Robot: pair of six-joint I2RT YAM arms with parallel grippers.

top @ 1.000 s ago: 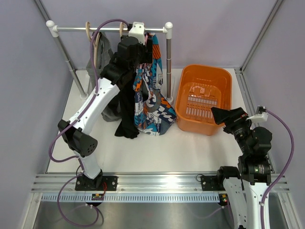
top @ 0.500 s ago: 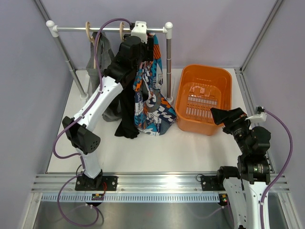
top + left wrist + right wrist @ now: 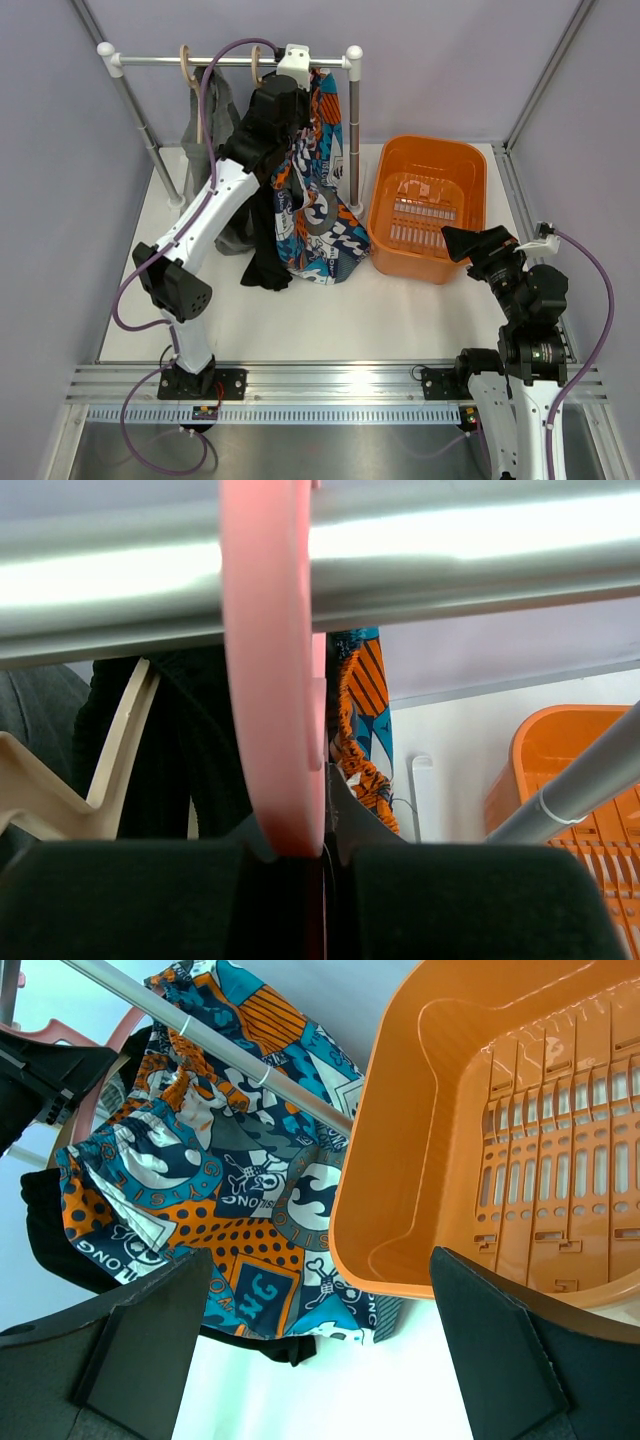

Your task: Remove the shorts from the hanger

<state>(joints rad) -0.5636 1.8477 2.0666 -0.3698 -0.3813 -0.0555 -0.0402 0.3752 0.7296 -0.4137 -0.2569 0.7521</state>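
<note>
The printed shorts are hanging from the rail at the back of the table, and their hem is spreading onto the white tabletop. The black shorts are hanging just beside them on the left and touching them. The grey shorts are hanging further left, partly behind the left arm. The left gripper is pressing up under the rail with its jaws clenched on the pink hanger, whose hook is looping over the rail. A cream hanger is sitting just to its left. The rack's upright post is standing between the printed shorts and the orange basket, which is sitting just beside their hem. The right gripper is hovering near the basket's near rim with its jaws spread wide, gripping nothing.
</note>
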